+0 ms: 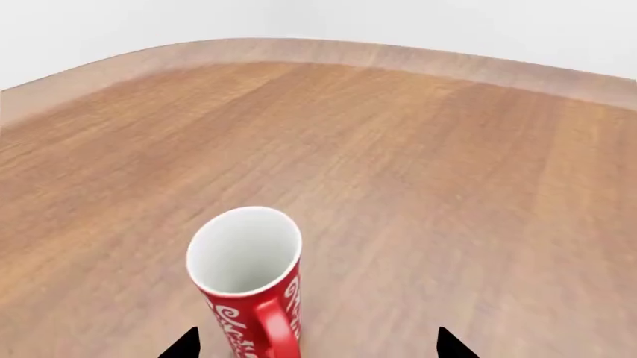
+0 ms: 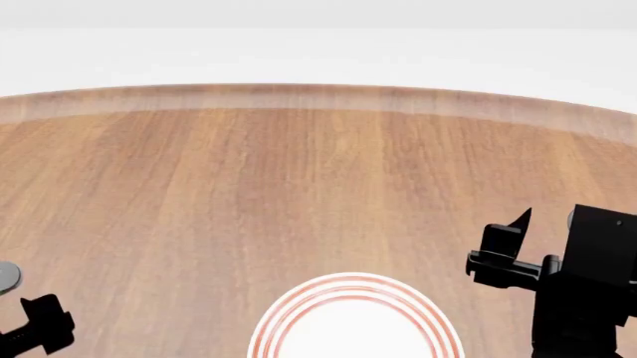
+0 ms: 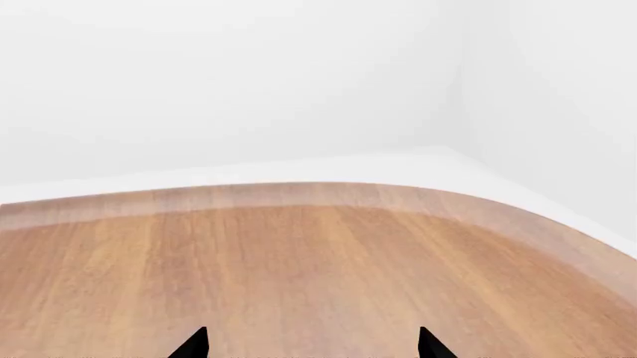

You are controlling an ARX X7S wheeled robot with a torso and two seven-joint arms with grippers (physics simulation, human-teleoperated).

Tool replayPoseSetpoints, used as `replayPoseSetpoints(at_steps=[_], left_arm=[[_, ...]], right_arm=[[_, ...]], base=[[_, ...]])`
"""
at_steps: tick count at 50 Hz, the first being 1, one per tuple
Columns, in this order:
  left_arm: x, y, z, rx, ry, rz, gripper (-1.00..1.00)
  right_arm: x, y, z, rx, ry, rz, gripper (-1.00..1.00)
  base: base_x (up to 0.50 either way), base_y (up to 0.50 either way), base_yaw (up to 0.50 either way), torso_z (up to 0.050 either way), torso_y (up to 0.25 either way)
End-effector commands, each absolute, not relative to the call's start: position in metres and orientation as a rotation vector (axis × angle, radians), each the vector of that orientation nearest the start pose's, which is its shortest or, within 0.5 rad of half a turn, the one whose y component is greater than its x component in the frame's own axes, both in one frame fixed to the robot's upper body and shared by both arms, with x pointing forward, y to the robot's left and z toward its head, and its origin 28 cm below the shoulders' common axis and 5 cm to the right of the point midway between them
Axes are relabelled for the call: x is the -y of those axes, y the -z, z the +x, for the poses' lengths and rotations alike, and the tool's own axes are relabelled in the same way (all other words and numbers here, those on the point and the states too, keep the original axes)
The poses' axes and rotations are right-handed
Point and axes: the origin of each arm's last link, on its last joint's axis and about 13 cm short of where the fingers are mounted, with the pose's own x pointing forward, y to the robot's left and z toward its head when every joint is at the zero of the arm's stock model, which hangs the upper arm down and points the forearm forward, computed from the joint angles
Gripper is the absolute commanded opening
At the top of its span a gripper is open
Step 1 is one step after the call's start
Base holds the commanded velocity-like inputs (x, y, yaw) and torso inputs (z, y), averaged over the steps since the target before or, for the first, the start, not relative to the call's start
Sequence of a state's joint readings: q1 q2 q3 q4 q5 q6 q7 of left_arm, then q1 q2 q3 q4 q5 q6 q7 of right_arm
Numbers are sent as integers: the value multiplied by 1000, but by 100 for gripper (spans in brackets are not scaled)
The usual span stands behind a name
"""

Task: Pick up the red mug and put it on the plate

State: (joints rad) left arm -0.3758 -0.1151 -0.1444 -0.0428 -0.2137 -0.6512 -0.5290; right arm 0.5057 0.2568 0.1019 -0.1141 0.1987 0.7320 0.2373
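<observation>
The red mug (image 1: 250, 287) with a white pattern and white inside stands upright on the wooden table, its handle turned toward the left wrist camera. My left gripper (image 1: 318, 347) is open, with the mug's lower part between the fingertips (image 1: 184, 344), nearer one of them and touching neither. The mug is out of the head view, where the left gripper (image 2: 42, 324) shows at the bottom left. The white plate with red rings (image 2: 298, 313) lies at the bottom centre, partly cut off. My right gripper (image 2: 506, 250) hovers to the right of the plate, open and empty (image 3: 310, 344).
The wooden table (image 2: 298, 186) has a rounded far edge against a white wall. The right wrist view shows only bare wood (image 3: 298, 261) and the table's curved rim.
</observation>
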Motion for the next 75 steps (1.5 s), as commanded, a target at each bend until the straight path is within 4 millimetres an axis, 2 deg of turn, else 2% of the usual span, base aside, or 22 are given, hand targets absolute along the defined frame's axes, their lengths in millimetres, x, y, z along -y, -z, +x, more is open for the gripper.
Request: replayPoseSetpoints(at_steps=[1,33,75], left_arm=[[-257,-53,286,-377,-605,-87,100],[-270,-29,309,-435,-665,-56,100],[-285,-6,320,-535,-698,-90,100]], right_arm=[[175,-130,296,-96,334,-20,100],[175,-119,297,-119,333,-16,100],[172,-111,301,-140,325,-16,100]], base=[[0,0,0,0,0],[0,0,0,0,0],[0,0,0,0,0]])
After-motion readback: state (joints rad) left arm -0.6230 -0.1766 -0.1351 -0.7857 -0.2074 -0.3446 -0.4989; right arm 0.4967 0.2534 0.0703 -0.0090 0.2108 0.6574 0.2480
